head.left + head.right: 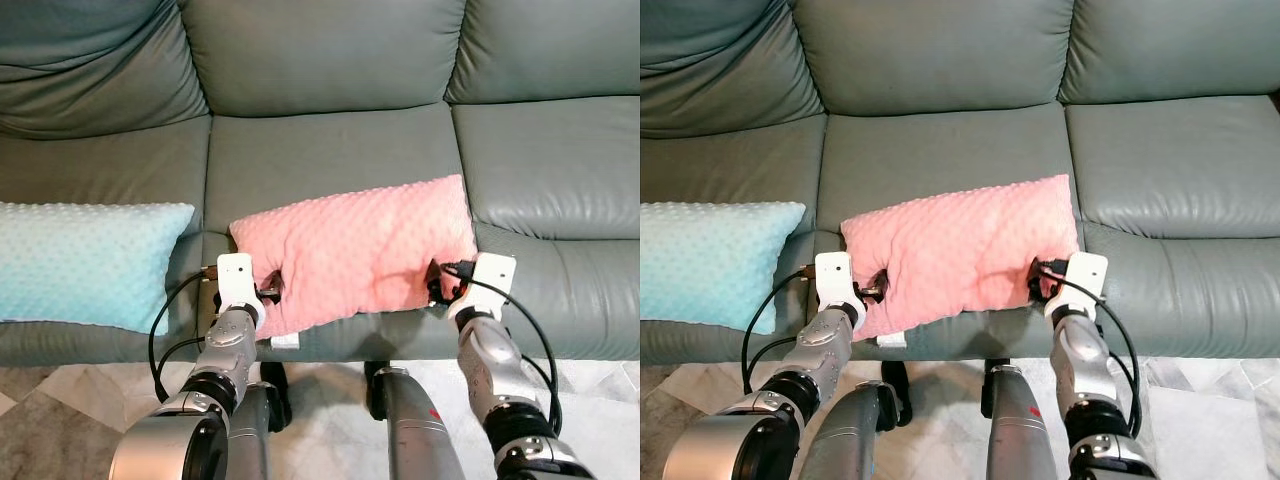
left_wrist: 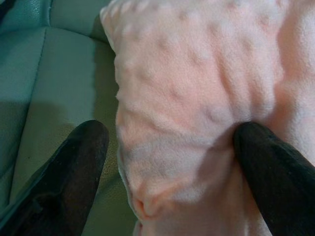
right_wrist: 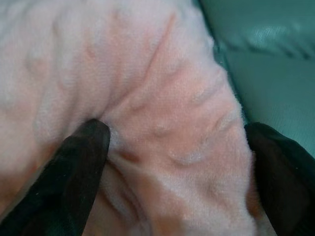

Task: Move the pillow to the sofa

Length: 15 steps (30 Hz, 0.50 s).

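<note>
green sofa (image 1: pixel 330 150) seat carries the pink pillow (image 1: pixel 360 245) near its front edge. we keep left gripper (image 2: pixel 170 147) and right gripper (image 3: pixel 177 142) open at opposite ends, then back away evenly.

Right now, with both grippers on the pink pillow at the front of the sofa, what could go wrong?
1. The pink pillow lies at the sofa's front edge; pulled forward, it might slide to the floor.
2. The left gripper and right gripper stand open around the soft corners, so the fabric could slip out if lifted.
3. Moving it toward the robot's left may bump the blue pillow.
</note>
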{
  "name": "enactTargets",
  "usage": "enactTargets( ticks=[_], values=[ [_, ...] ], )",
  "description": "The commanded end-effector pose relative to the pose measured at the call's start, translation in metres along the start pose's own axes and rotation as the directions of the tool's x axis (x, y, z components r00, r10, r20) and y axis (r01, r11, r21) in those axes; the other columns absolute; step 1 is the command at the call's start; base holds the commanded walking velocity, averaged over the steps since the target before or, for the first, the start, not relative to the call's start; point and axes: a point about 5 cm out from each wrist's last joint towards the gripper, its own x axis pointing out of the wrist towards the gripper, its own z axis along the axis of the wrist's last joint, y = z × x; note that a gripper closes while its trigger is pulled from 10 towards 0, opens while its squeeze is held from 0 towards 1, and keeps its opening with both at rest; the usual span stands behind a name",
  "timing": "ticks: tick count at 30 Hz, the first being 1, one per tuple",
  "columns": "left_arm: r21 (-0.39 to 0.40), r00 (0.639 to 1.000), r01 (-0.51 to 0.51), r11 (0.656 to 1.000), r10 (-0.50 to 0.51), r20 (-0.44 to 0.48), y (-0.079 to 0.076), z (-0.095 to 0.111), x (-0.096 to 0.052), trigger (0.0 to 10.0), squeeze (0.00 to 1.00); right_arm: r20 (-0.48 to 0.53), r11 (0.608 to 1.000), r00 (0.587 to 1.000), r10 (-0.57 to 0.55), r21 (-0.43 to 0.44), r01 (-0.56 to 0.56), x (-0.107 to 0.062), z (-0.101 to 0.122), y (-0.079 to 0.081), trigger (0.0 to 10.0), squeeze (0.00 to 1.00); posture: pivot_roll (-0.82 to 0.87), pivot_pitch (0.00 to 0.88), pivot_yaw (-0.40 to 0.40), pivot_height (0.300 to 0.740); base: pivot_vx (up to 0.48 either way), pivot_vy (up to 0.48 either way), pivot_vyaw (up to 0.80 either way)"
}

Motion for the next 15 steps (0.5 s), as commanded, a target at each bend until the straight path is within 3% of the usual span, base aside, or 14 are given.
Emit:
enactTargets(
  ticks=[1, 10, 11, 13, 14, 15],
  values=[
    [0.002, 0.997, -0.021, 1.000, 0.021, -0.078, 0.006, -0.022, -0.007, 10.0, 1.00, -0.055, 1.000, 0.998, 0.011, 0.001, -0.011, -0.008, -0.018, 0.002, 10.0, 1.00, -0.08, 0.532, 0.088, 0.740, 0.000, 0.000, 0.00],
    [0.007, 0.998, -0.028, 1.000, 0.029, -0.050, -0.002, -0.012, -0.003, 10.0, 1.00, -0.070, 0.999, 0.997, 0.036, -0.004, -0.036, -0.015, -0.027, 0.012, 10.0, 1.00, -0.09, 0.526, 0.089, 0.740, 0.000, 0.000, 0.00],
    [0.006, 0.998, -0.030, 1.000, 0.031, -0.048, -0.003, -0.011, -0.003, 10.0, 1.00, -0.073, 0.998, 0.997, 0.035, -0.043, -0.038, -0.016, -0.027, 0.012, 10.0, 0.00, -0.08, 0.526, 0.088, 0.740, 0.000, 0.000, 0.00],
    [0.006, 0.998, -0.032, 0.999, 0.032, -0.046, -0.003, -0.011, -0.002, 10.0, 1.00, -0.074, 0.996, 0.997, 0.026, -0.083, -0.032, -0.016, -0.028, 0.010, 10.0, 0.00, -0.08, 0.526, 0.087, 0.740, 0.000, 0.000, 0.00],
    [0.008, 0.998, -0.034, 0.999, 0.034, -0.046, -0.002, -0.011, -0.002, 10.0, 0.95, -0.075, 0.995, 0.997, 0.019, -0.094, -0.026, -0.016, -0.028, 0.009, 10.0, 0.00, -0.08, 0.526, 0.087, 0.740, 0.000, 0.000, 0.00],
    [0.012, 0.998, -0.039, 0.999, 0.040, -0.047, -0.001, -0.011, -0.003, 10.0, 0.31, -0.074, 0.993, 0.997, 0.007, -0.116, -0.015, -0.017, -0.028, 0.006, 10.0, 0.00, -0.09, 0.526, 0.086, 0.740, 0.000, 0.000, 0.00]
  ],
)
